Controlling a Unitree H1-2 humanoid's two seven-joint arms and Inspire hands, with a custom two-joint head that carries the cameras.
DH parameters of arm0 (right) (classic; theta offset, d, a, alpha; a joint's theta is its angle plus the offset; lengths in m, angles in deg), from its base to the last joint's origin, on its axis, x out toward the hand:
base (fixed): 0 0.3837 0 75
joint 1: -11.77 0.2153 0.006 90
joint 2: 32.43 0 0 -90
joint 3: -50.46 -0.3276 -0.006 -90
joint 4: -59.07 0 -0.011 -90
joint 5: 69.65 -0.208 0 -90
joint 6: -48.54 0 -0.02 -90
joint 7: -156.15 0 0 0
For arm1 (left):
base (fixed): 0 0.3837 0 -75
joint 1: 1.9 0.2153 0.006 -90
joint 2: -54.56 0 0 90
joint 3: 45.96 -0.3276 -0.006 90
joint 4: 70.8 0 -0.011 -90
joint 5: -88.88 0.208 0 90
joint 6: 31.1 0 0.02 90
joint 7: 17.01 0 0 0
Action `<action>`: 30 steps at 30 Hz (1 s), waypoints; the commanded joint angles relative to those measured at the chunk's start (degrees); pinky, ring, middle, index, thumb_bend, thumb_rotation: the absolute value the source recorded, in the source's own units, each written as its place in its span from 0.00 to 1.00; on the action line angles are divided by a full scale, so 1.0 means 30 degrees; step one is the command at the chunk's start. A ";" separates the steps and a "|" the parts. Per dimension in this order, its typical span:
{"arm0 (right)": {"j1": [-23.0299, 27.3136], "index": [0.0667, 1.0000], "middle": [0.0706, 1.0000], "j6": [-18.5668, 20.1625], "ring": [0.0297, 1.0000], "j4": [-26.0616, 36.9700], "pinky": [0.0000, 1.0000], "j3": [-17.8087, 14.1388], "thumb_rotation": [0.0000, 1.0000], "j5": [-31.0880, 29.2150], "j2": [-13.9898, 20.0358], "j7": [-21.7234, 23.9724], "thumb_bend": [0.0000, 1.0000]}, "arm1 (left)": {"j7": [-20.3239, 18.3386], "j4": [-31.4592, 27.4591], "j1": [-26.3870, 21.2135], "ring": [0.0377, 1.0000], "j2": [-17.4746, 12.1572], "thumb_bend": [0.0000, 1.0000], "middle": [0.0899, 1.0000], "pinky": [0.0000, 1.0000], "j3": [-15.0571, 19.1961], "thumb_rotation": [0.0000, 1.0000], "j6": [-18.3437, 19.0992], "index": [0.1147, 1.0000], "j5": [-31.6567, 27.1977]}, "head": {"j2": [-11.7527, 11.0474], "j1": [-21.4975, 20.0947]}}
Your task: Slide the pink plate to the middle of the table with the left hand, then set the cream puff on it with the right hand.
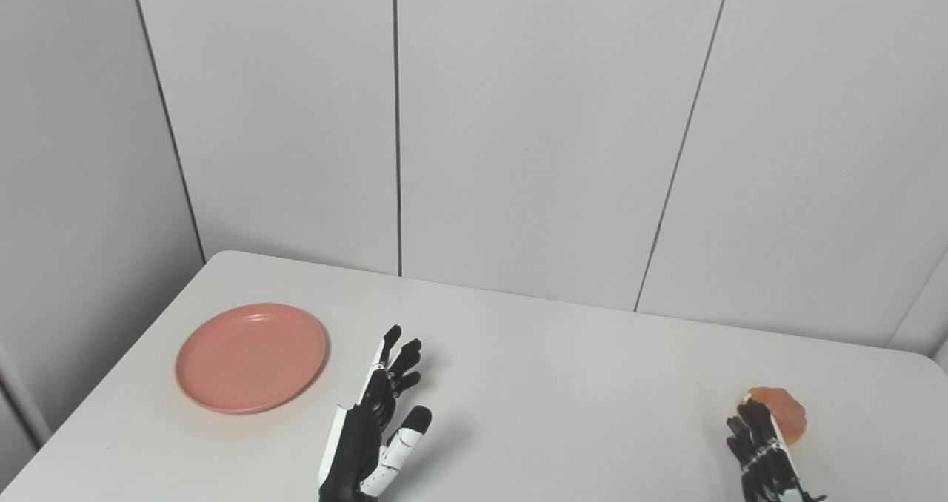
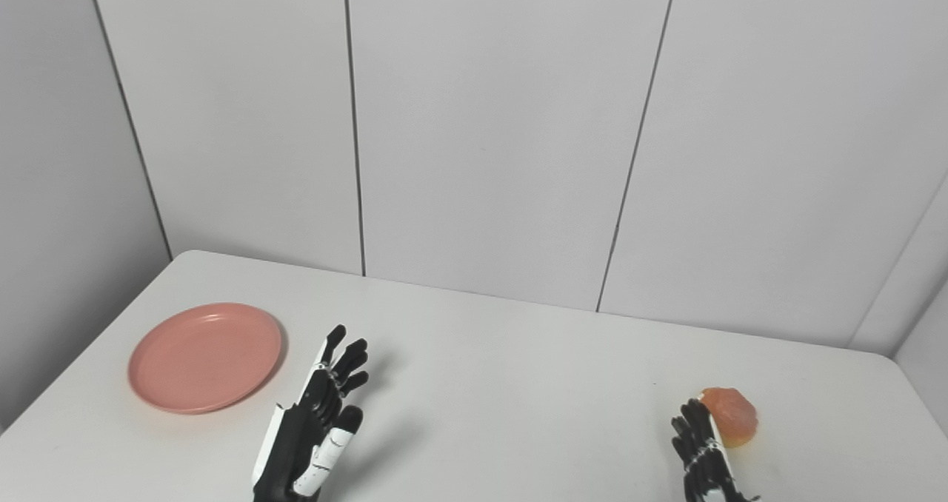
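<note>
The left hand [image 1: 374, 428] hovers over the bench [image 1: 563, 383], fingers spread and straight, holding nothing. The pink plate [image 1: 251, 357] lies flat just to its left, apart from it. The right hand [image 1: 766, 454] is near the bench's right side, fingers loosely apart and empty, with the cream puff [image 1: 781, 412] just beyond its fingertips.

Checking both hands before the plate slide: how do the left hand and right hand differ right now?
The left hand is open with fingers stretched, apart from the pink plate on its left. The right hand sits low at the frame edge, fingers against or just in front of the cream puff; contact is unclear. The left hand shows fully; the right is partly cut off. Both hold nothing, over the table.
</note>
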 commanded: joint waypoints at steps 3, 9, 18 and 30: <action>-0.1307 1.00 1.00 -0.0379 0.99 -0.2349 1.00 -0.0289 1.00 -0.0338 0.0420 0.0495 0.87 | 0.0458 0.2392 0.1589 0.89 0.0721 0.78 0.88 0.84 -0.0335 0.73 -0.0163 0.93 0.0102 | 0.0047 0.0177; -0.1325 1.00 0.98 -0.0287 0.99 -0.2353 1.00 -0.0230 1.00 -0.0445 0.0461 0.0674 0.88 | 0.0547 0.2412 0.1566 0.88 0.0700 0.78 0.88 0.82 -0.0354 0.73 -0.0237 0.92 0.0200 | 0.0085 0.0225; -0.1678 1.00 0.97 0.0207 0.98 -0.1708 1.00 0.0071 1.00 -0.0224 0.0498 0.0712 0.88 | 0.0733 0.1761 0.1369 0.88 0.0524 0.75 0.89 0.83 -0.0060 0.74 0.0141 0.94 0.0144 | 0.0450 -0.0053; -0.2162 0.99 0.97 0.1802 0.97 -0.0647 1.00 0.0100 1.00 0.0218 0.0382 0.0277 0.89 | 0.0713 -0.2705 -0.0876 0.90 -0.0076 0.90 0.90 0.93 0.1378 0.85 0.2670 0.95 -0.1992 | 0.0482 0.0185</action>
